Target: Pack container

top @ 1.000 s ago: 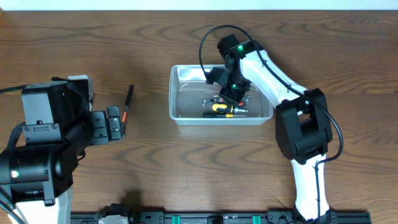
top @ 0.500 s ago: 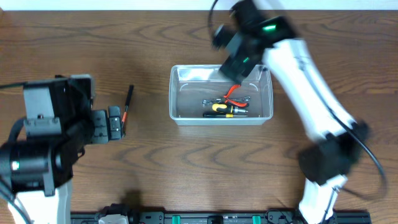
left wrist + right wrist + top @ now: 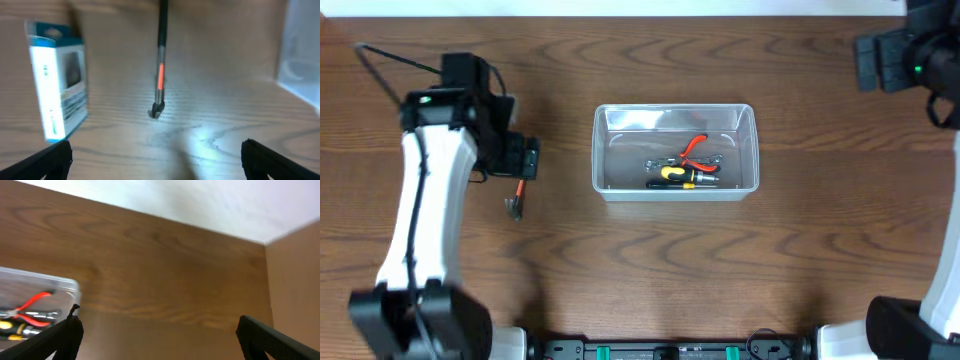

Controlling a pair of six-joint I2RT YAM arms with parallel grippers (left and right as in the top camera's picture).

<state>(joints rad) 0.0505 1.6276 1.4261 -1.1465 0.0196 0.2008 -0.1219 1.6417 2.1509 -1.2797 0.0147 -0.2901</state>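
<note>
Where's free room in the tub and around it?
Container left third is bare; pliers and screwdriver crowd its right-centre. Table right of it is bare; left gripper and a black-orange tool crowd the left.

Left arm: white shell, black joints, thin black cable, green light.
Right arm: white shell, black wrist, green light.
Left gripper: black fingers.

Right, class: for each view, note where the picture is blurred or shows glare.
Overhead: sharp on the container and tools. Left wrist: soft throughout, box lettering unreadable, bright glare on the table. Right wrist: slightly soft, no glare.
</note>
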